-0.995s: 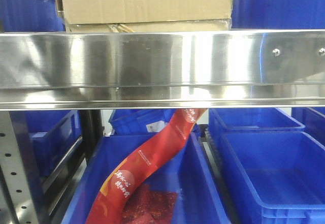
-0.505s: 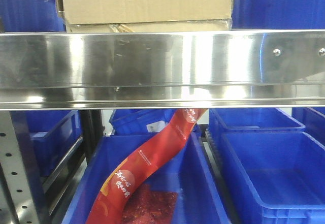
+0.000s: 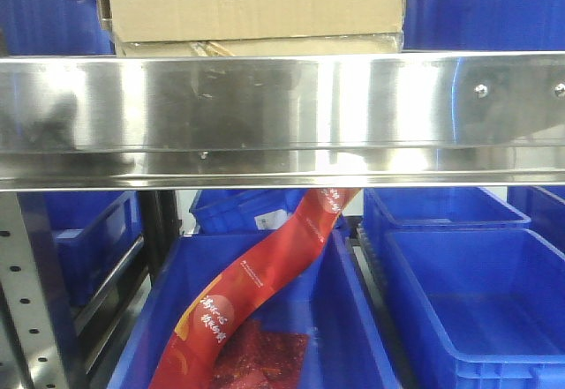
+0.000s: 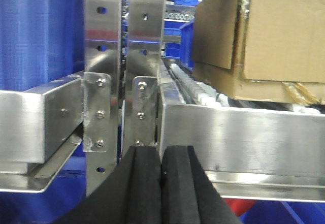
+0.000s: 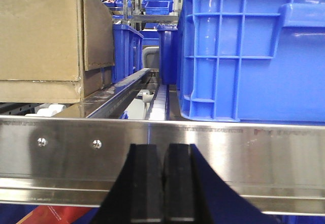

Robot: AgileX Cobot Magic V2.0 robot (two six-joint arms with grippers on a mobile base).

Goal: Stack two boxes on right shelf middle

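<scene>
The front camera looks level and close at the shelf (image 3: 282,111) lip. The left wrist camera faces the lip's left end by the uprights (image 4: 101,56), the right wrist camera its right part. All three share the cardboard box (image 3: 252,1).

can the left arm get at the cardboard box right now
Probably not straight away. The left gripper is shut and sits below the shelf lip, while the cardboard box is up and to its right. Nothing blocks that side; it must rise and open.

Blue bins (image 3: 477,310) below, red printed banner (image 3: 256,292) draped into one
</scene>
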